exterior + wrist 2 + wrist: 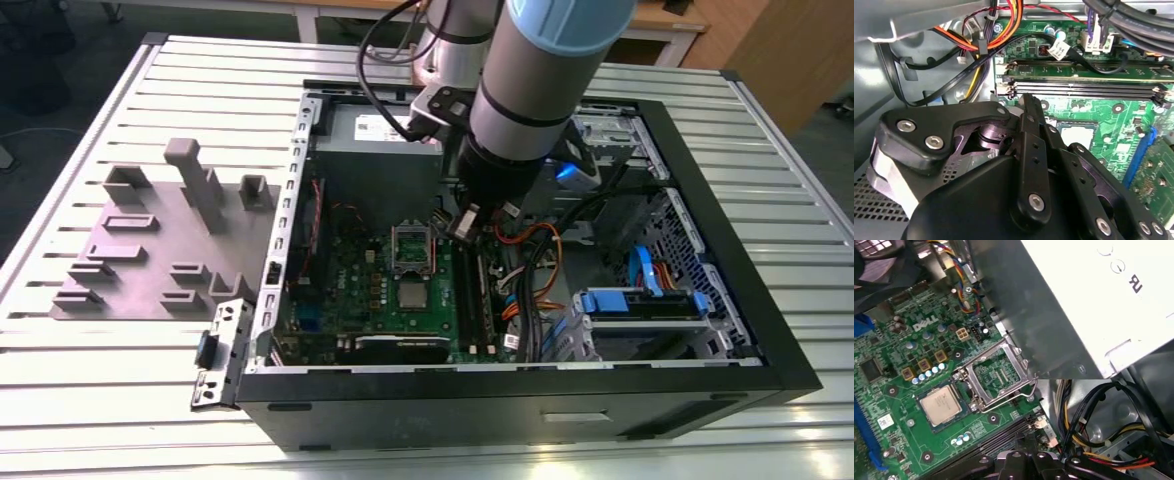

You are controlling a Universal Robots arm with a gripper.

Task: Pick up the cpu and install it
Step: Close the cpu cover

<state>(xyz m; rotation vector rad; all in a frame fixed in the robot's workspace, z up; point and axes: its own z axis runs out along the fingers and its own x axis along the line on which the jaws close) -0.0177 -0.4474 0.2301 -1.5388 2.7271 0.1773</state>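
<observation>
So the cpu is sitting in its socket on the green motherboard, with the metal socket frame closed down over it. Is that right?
Not quite. The cpu does sit in its socket on the green motherboard, but the metal socket frame is swung open beside it, not closed over it. The first wrist view shows the chip's metal top fully uncovered.

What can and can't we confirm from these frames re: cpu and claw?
- Claw fingertips: in the second wrist view they meet, so the claw is shut.
- cpu seating: in the first wrist view it lies in the socket beside the open metal frame; full seating can't be judged.
- In the exterior view the arm covers part of the claw.
</observation>
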